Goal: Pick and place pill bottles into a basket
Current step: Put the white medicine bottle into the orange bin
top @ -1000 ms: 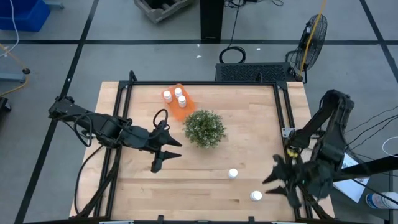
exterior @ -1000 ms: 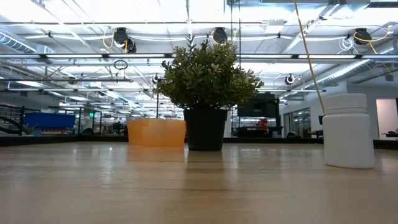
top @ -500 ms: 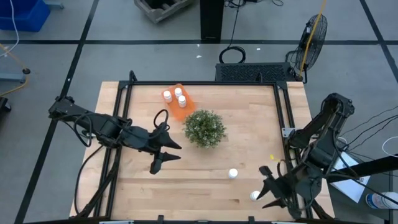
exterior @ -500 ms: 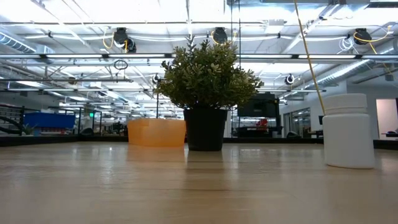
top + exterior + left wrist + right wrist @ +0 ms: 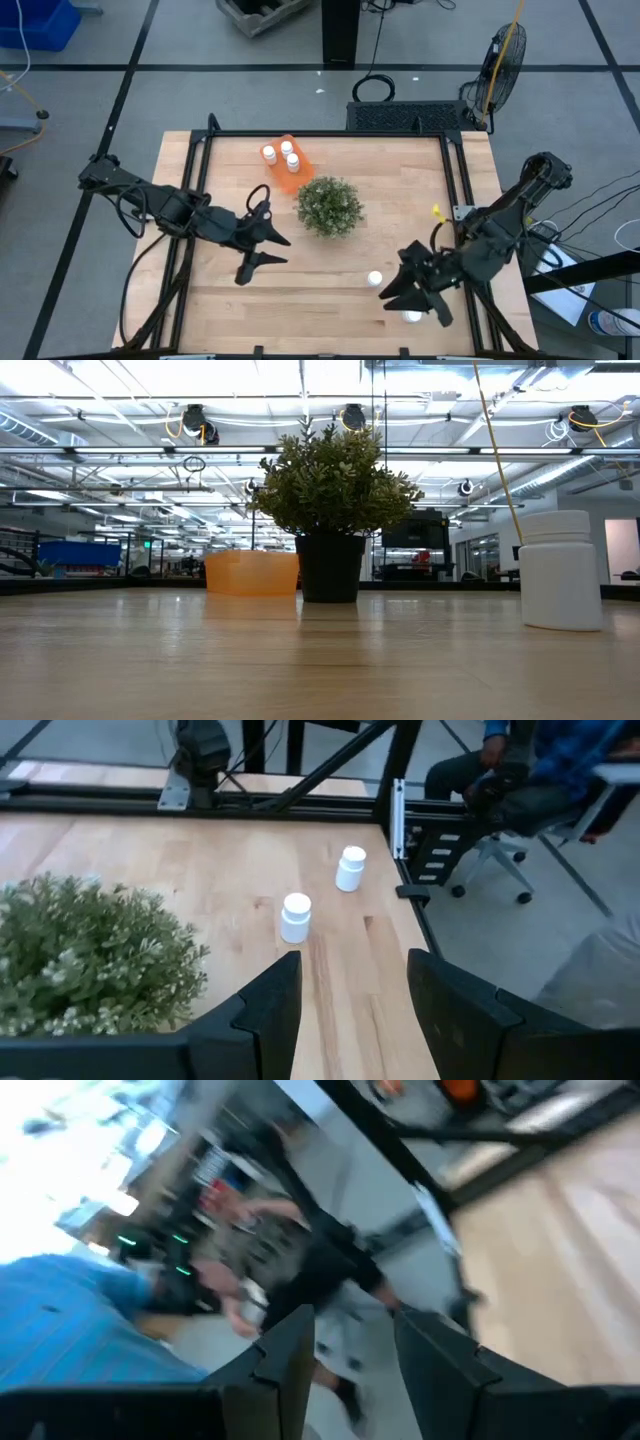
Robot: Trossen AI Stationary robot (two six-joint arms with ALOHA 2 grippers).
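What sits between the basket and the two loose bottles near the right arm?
The plant does. In the high view it stands between the orange basket and the loose bottles near the right end effector.

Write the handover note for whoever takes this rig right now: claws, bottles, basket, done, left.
Left claw: open, empty, beside the plant.
Right claw: open, empty, above the two loose pill bottles, one mid-table and one at the table's near edge.
Orange basket: behind the plant, holds three pill bottles.
Done: three of five in.
Left: the two loose ones; the right claw is closest.
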